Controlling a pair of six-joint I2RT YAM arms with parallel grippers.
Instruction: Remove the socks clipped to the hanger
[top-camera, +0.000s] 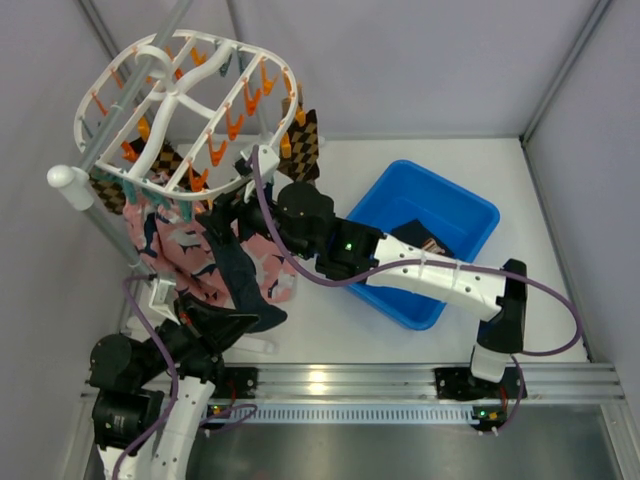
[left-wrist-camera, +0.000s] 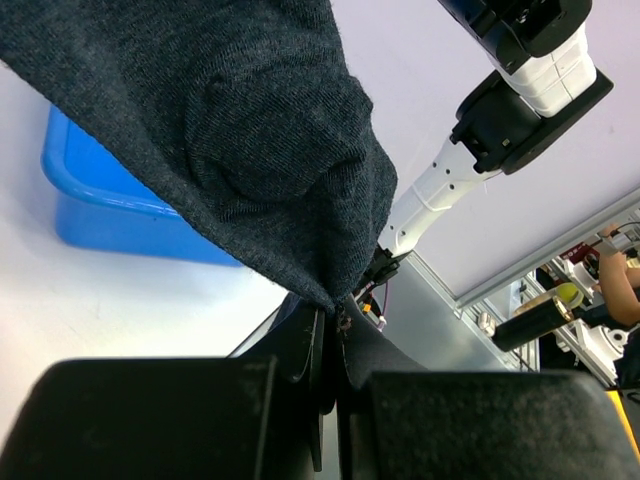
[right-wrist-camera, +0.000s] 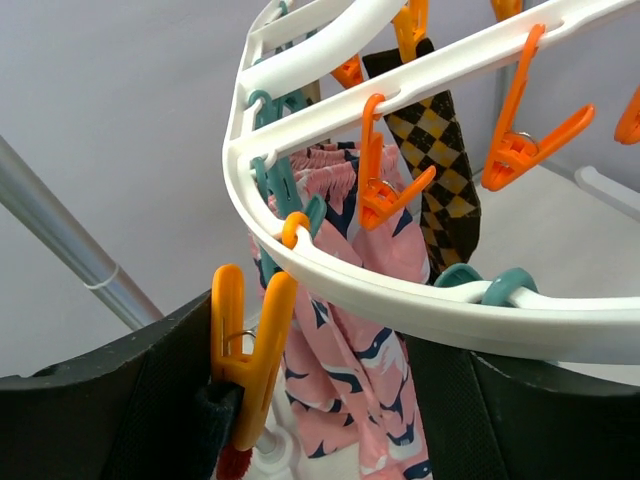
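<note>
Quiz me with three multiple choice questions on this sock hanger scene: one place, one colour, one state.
1. Where is the blue bin?
A) on the table, right of the hanger
B) hooked on the hanger
C) beside the left arm's base
2. What colour is the clip by the right fingers?
A) teal
B) orange
C) white
3. The left fingers are:
A) open, empty
B) shut on a navy sock
C) shut on a clip
Answers: 1 A, the top view shows the bin right of the hanger; 2 B, the clip is plainly orange; 3 B, the fingers pinch the sock's edge.
</note>
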